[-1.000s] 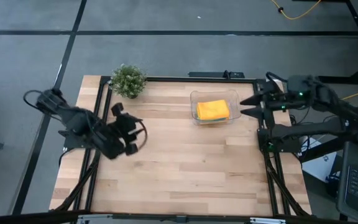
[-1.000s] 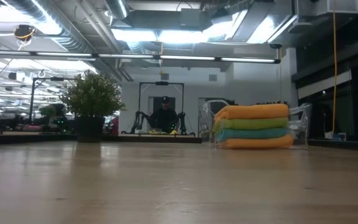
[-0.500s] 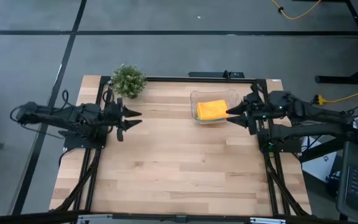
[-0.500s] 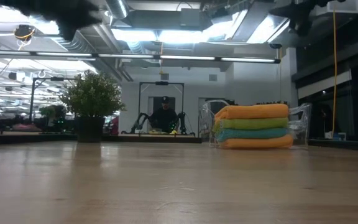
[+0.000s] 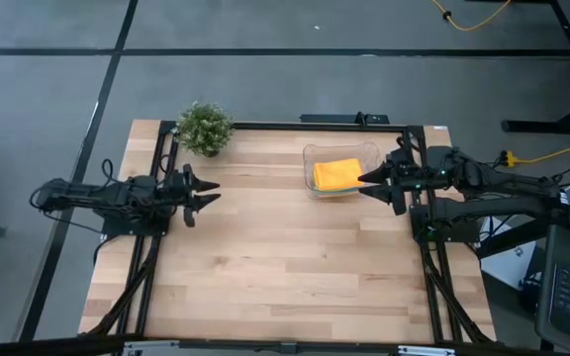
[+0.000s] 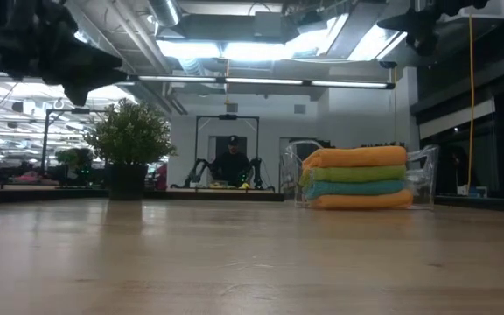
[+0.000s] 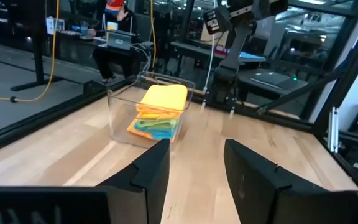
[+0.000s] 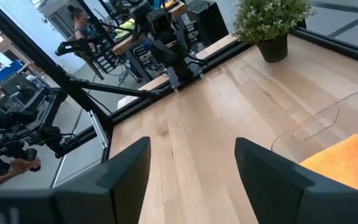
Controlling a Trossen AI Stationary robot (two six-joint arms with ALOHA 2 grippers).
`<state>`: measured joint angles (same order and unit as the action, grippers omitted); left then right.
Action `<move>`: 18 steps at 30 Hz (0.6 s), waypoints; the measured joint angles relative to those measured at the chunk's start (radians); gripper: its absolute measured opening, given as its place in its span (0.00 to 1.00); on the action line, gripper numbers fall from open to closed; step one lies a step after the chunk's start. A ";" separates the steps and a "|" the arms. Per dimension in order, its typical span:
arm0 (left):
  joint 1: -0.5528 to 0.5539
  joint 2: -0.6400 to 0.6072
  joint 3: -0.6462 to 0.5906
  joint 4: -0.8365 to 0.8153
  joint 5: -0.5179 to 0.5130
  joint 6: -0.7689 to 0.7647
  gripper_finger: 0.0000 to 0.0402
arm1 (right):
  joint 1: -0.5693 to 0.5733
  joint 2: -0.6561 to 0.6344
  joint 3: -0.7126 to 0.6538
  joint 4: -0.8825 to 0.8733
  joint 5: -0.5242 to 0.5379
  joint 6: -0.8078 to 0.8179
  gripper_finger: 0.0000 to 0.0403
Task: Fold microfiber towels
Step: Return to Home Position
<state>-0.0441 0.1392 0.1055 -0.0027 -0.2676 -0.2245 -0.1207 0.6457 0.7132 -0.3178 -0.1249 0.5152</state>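
The microfiber towels (image 6: 355,178) lie folded in a stack inside the clear plastic tub (image 5: 310,158) at the table's far right: orange on top, then lime green, teal blue and orange at the bottom. My right gripper (image 5: 366,181) is open, raised just right of the tub, pointing toward the table's left. My left gripper (image 5: 209,191) is open, raised at the table's left side, pointing right. The stack also shows in the left wrist view (image 7: 160,112).
A small green potted plant (image 5: 204,128) stands at the table's far left corner. A black frame rail (image 5: 416,168) runs along the table's right edge. Bare wood (image 5: 285,257) spreads over the middle and near side.
My left gripper has come down and turned to lie level, pointing right. My right gripper has moved left toward the tub's right side. The towels have stayed still in the tub.
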 joint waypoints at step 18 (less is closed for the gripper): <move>0.000 -0.054 -0.098 0.057 -0.004 0.104 0.36 | 0.000 0.079 0.000 -0.018 0.000 -0.021 0.58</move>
<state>-0.0441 0.0849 0.0078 0.0540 -0.2720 -0.1204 -0.1206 0.7248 0.7132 -0.3360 -0.1249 0.4946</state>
